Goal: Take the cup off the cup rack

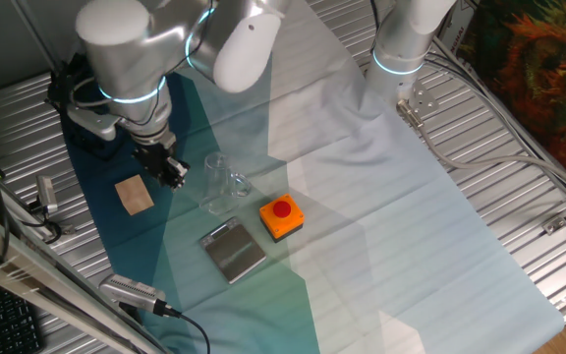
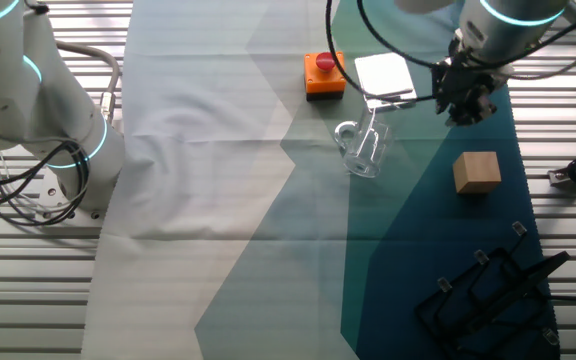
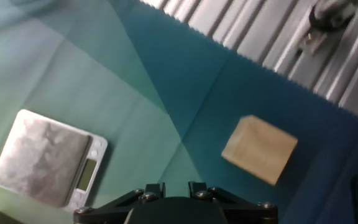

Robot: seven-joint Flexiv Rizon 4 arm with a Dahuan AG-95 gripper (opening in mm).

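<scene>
The clear glass cup (image 1: 219, 183) stands upright on the cloth, off the rack; in the other fixed view it (image 2: 365, 147) stands with its handle to the left. The black cup rack (image 2: 498, 290) lies at the cloth's corner with bare pegs; in one fixed view it (image 1: 84, 130) is mostly hidden behind the arm. My gripper (image 1: 172, 172) hangs above the cloth between the cup and the wooden block, holding nothing. In the hand view its jaws (image 3: 177, 185) stand a little apart with cloth showing between them. The cup is out of the hand view.
A wooden block (image 1: 135, 194) lies left of the cup, also seen in the hand view (image 3: 260, 149). A grey metal scale (image 1: 232, 250) and an orange box with a red button (image 1: 281, 216) sit in front. A second arm's base (image 1: 401, 49) stands at the back.
</scene>
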